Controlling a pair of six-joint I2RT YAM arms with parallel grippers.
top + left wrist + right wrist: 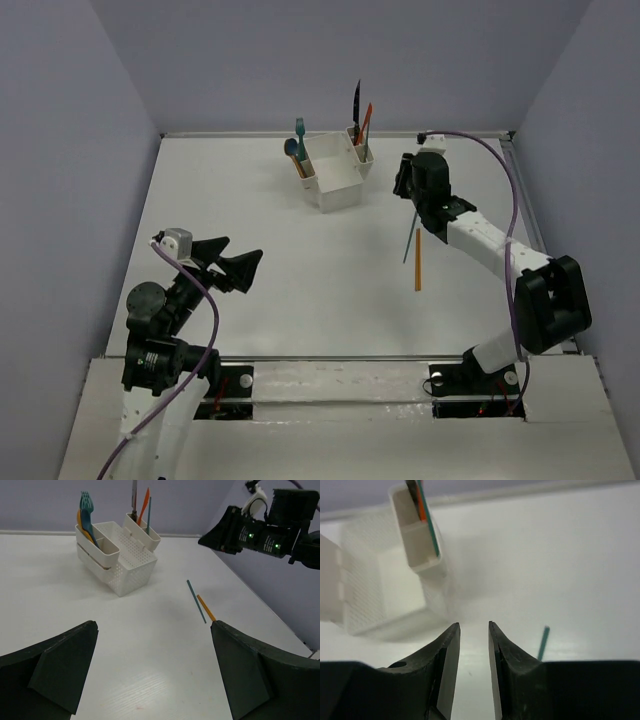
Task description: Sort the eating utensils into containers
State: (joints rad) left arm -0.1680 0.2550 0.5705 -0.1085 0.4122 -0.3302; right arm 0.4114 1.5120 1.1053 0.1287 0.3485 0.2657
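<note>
The white caddy (340, 196) stands at the back centre. Its left slot holds a teal fork (299, 128), a blue spoon (291, 147) and an orange spoon (80, 520). Its right slot holds a dark-handled knife (356, 100), an orange knife (366, 118) and a thin teal handle (149, 512). A thin teal stick (410, 240) and a thin orange stick (417, 262) lie on the table. My right gripper (405, 188) hovers right of the caddy, jaws narrowly apart and empty; the caddy's right slot (420, 545) is ahead of it. My left gripper (245, 247) is wide open and empty at the near left.
The white table is walled by grey panels on three sides. A rail runs along the right edge (525, 200). The right arm and its purple cable (515, 210) stretch over the right side, above the two sticks.
</note>
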